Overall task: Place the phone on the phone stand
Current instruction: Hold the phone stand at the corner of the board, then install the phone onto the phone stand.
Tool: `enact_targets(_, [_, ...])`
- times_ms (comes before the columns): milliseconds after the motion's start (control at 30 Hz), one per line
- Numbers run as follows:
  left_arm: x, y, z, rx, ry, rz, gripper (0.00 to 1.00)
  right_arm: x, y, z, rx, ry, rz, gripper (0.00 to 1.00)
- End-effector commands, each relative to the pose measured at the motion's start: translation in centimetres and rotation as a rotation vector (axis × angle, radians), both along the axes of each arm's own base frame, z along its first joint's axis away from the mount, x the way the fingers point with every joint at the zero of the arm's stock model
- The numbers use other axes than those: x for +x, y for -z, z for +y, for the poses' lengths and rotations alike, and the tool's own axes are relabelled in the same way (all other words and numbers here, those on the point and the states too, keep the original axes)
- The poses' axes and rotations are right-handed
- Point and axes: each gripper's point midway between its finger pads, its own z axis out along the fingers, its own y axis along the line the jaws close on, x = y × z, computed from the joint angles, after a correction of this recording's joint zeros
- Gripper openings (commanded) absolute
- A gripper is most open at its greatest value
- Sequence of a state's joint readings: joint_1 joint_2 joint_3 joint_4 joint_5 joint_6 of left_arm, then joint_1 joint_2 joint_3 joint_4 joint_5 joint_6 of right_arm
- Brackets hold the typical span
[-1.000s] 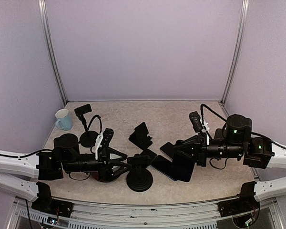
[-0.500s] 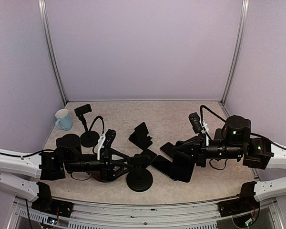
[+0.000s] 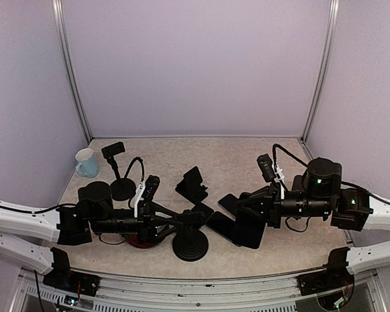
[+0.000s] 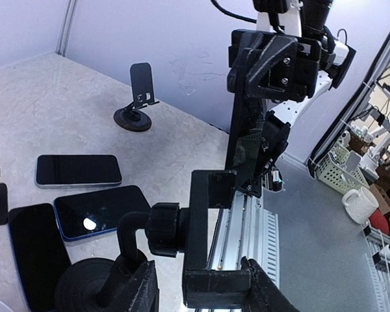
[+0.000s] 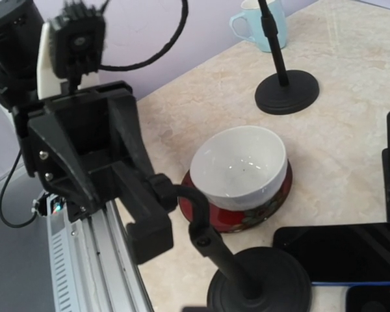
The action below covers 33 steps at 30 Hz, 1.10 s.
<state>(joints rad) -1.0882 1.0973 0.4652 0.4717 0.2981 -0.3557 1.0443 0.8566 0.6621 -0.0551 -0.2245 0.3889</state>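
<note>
In the top view, lower centre, the phone stand (image 3: 190, 244) sits between a bowl (image 5: 240, 168) on its left and phones (image 3: 220, 226) on its right, with a mug (image 3: 86, 163) far left.

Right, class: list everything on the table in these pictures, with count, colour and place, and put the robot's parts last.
Flat phones: three, black, one blue-edged, table centre.
Held phone: one, black, in the right claw.
Clamp stand: one, black, round base, front centre.
Folding stand: one, black, behind the flat phones.
Pole stand: one, black, left, beside the mug.
Mug: one, light blue, back left corner.
Bowl: one, white, on a red dish, front left.
Table: one, beige marbled.
Left claw: black, around the clamp stand's cradle; contact unclear.
Right claw: black, shut on the held phone.
</note>
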Motion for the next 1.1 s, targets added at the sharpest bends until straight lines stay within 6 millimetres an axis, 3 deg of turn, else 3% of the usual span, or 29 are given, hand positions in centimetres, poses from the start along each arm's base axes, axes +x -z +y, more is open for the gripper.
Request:
enact_targets(0, [0.1, -0.9, -0.2, -0.032, 0.012, -0.02, 0.33, 0.1, -1.7, 0.3, 0.055, 0.002, -0.023, 0.0])
enact_targets(133, [0.0, -1.2, -0.2, -0.038, 0.017, -0.027, 0.19, -0.2, -1.7, 0.6, 0.042, -0.027, -0.029, 0.0])
enact_targets(300, [-0.3, -1.8, -0.4, -0.051, 0.039, -0.041, 0.09, -1.8, -2.4, 1.4, 0.066, -0.138, -0.048, 0.0])
enact_targets(767, [-1.9, -2.3, -1.9, -0.079, 0.149, -0.043, 0.0, -4.7, -3.0, 4.5, 0.11, -0.385, -0.064, 0.0])
enact_targets(1067, [-3.5, -2.5, -2.7, -0.088, 0.206, -0.058, 0.0, -6.0, -5.6, 6.0, 0.195, -0.49, -0.108, 0.0])
